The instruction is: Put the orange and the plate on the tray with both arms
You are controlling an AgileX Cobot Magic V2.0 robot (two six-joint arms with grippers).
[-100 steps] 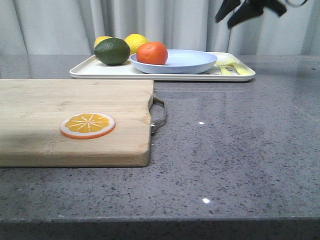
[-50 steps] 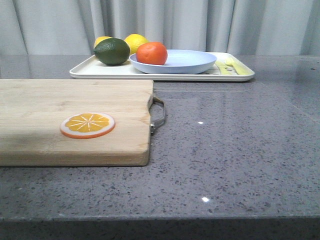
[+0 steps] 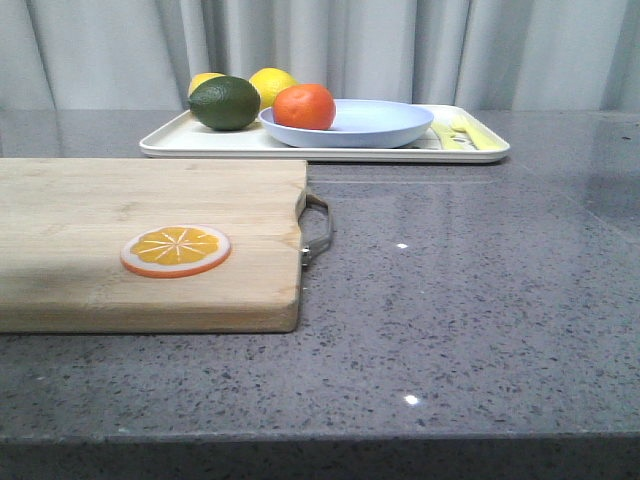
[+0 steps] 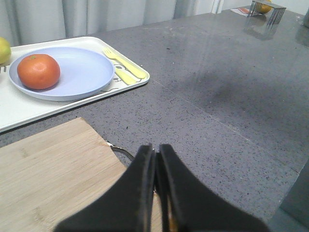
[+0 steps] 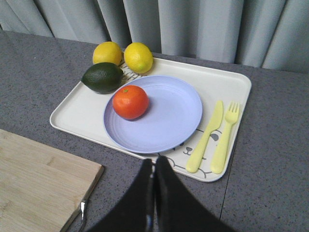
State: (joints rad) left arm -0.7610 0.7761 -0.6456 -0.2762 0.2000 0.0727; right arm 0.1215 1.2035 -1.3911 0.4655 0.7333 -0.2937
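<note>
**Orange on plate, plate on tray, both jaws clenched on nothing**

Far side of the grey counter [image 3: 470, 290]: the tray [image 3: 180, 140] lies flat, and the plate [image 3: 385, 125] sits inside it. The orange [image 3: 304, 106] rests on the plate, off toward the side nearest the lime [image 3: 224, 103]. That lime sits on the tray just beside the plate, with two lemons [image 5: 123, 56] side by side behind it, close to the curtain. On the tray's other side, a yellow knife [image 5: 205, 137] and fork [image 5: 223, 137] lie side by side just clear of the plate's rim, over the bear drawing.

Nearer the robot, a wooden board [image 3: 140, 240] covers the left of the counter, metal handle [image 3: 318, 230] pointing right. An orange slice disc [image 3: 176, 250] lies flat on it. Board and tray are apart, bare counter between them.

Neither arm shows in the front view. The left gripper [image 4: 155, 159] hangs over the board's handle end, jaws pressed together, empty. The right gripper [image 5: 153, 166] hovers above the tray's near edge, looking down on the plate, jaws likewise closed tight and holding nothing.
</note>
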